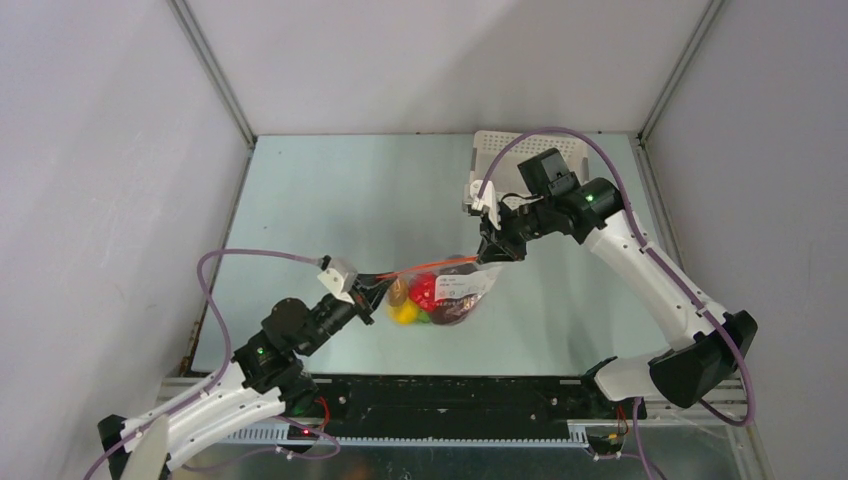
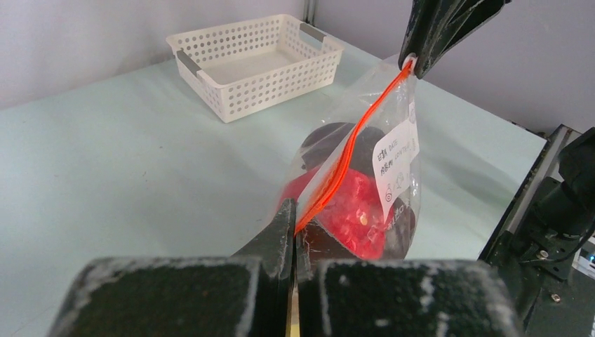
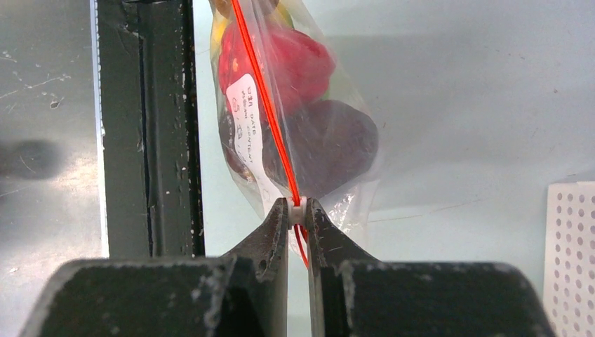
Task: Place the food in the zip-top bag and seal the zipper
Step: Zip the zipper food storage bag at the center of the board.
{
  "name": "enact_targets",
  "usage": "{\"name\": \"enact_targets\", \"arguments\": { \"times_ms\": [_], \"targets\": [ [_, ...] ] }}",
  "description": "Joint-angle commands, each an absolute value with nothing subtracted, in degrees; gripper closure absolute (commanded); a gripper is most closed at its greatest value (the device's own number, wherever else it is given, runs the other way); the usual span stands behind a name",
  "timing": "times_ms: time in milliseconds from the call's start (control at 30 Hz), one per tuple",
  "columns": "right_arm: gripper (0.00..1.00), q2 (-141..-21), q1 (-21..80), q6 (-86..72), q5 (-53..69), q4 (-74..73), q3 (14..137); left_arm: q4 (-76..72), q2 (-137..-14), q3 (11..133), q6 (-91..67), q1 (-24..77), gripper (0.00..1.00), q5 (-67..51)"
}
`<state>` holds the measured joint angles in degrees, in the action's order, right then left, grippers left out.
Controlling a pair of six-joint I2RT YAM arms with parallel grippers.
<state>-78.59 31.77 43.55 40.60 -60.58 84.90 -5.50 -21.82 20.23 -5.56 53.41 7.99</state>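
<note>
The clear zip-top bag [image 1: 462, 293] hangs stretched between my two grippers above the table, its orange-red zipper [image 1: 420, 269] pulled taut. Inside it lie the toy fruits: a bright red one [image 1: 424, 291], a yellow one [image 1: 403, 313] and a dark maroon one [image 1: 452, 310]. My left gripper [image 1: 374, 287] is shut on the zipper's left end [image 2: 309, 215]. My right gripper [image 1: 490, 252] is shut on the white slider tab [image 3: 297, 211] at the zipper's right end. The bag [image 3: 302, 126] hangs in front of its fingers, and it shows in the left wrist view [image 2: 365, 175] too.
A white perforated basket [image 1: 527, 152] stands at the back right of the table, behind my right arm; it shows in the left wrist view [image 2: 256, 63] too. Grey walls close the table on three sides. The black base rail [image 1: 450, 400] runs along the near edge.
</note>
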Motion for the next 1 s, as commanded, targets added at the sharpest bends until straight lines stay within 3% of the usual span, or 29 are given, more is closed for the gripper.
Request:
{"name": "enact_targets", "arguments": {
  "times_ms": [0,367,633,967],
  "targets": [
    [1.00,-78.2,29.6,43.9,34.5,-62.8,87.2,-5.1,-18.8,20.1,-4.0,52.8,1.00,15.6],
    [1.00,-79.0,27.7,43.1,28.2,-64.5,87.7,-4.9,-17.0,20.0,-4.1,52.8,1.00,14.4],
    [1.00,-78.5,28.8,44.0,31.5,-64.0,87.9,-5.6,-21.4,22.4,-2.5,52.8,1.00,8.7],
    [1.00,-79.8,26.7,41.9,17.6,-63.6,87.7,-4.5,-19.3,22.0,-3.0,52.9,1.00,11.7]
  ]
}}
